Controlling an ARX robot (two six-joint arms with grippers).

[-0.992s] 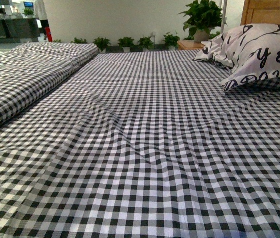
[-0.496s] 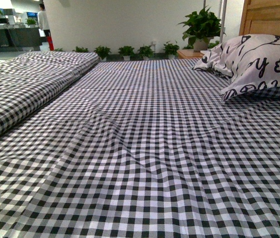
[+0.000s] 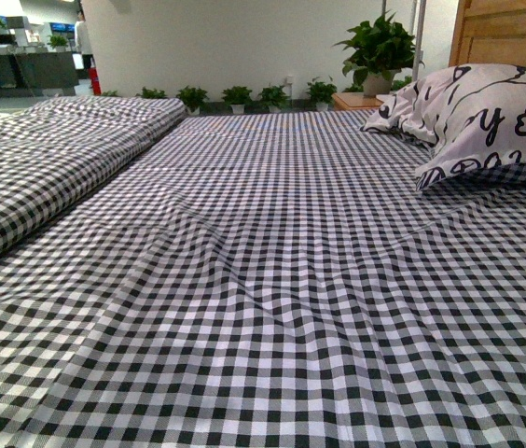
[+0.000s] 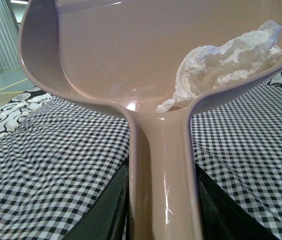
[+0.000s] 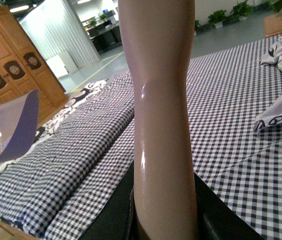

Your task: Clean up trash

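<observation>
In the left wrist view my left gripper (image 4: 163,210) is shut on the pinkish dustpan handle (image 4: 163,170). The dustpan (image 4: 106,50) is held above the checked bed, and the trash (image 4: 226,60), a crumpled wad of white tissue, lies inside its pan near the handle end. In the right wrist view my right gripper (image 5: 163,210) is shut on the pinkish brush handle (image 5: 161,100), which rises upright; the brush head is out of view. The dustpan's edge also shows in the right wrist view (image 5: 11,125). Neither gripper shows in the front view.
The black-and-white checked bed sheet (image 3: 272,280) fills the front view, with a folded checked quilt (image 3: 39,159) at the left. A patterned pillow (image 3: 487,117) lies at the back right before a wooden headboard (image 3: 510,33). Potted plants (image 3: 380,47) line the far wall.
The front view has shifted slightly downward and left over the last second, so the pillow and plants sit lower. Nothing on the bed has moved.
</observation>
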